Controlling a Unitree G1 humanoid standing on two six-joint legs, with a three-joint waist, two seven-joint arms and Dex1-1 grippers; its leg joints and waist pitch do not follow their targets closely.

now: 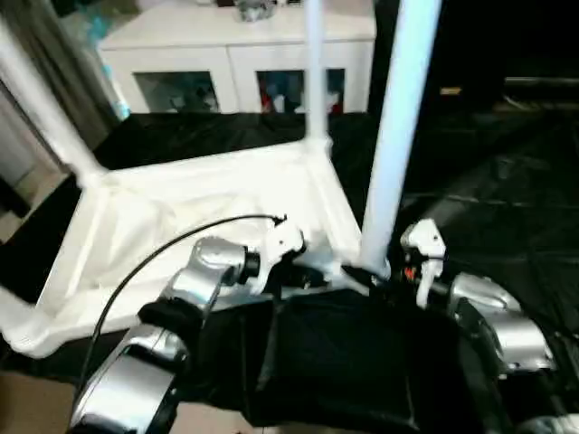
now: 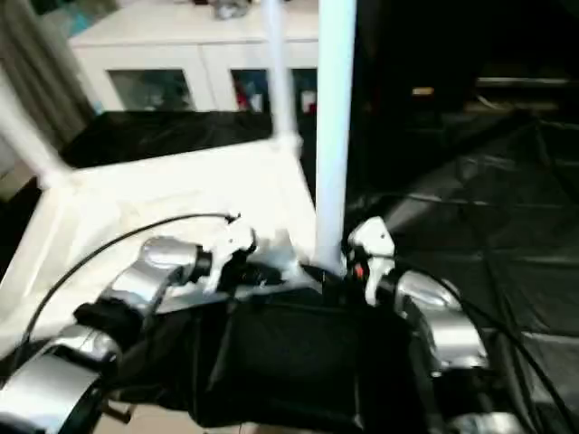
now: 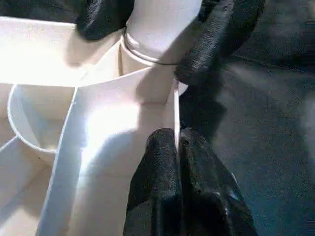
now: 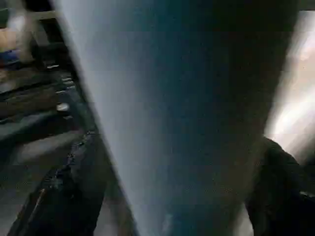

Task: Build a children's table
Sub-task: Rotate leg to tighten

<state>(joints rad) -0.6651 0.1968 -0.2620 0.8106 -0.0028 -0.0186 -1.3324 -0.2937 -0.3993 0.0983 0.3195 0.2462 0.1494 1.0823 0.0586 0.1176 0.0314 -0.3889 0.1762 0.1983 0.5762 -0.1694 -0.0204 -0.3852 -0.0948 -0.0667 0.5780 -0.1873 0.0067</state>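
Note:
The children's table point(image 1: 181, 208) lies upside down on the black cloth, ribbed underside up. Four white legs stand up from its corner sockets: the near right leg point(image 1: 398, 136), two far legs point(image 1: 314, 72) and a near left leg point(image 1: 45, 108). My left gripper point(image 3: 175, 140) is shut on the thin rim wall of the table, just beside the near right socket. My right gripper point(image 1: 369, 274) stands open around the base of the near right leg point(image 4: 187, 98), one black finger point(image 3: 221, 39) on each side of it where it enters the socket.
The big black-draped table point(image 1: 488, 199) carries the work and stretches to the right. A white glass-door cabinet point(image 1: 235, 54) stands behind it. A grey curtain point(image 1: 36, 36) hangs at the far left. Dark folded cloth point(image 1: 353, 362) lies between my forearms.

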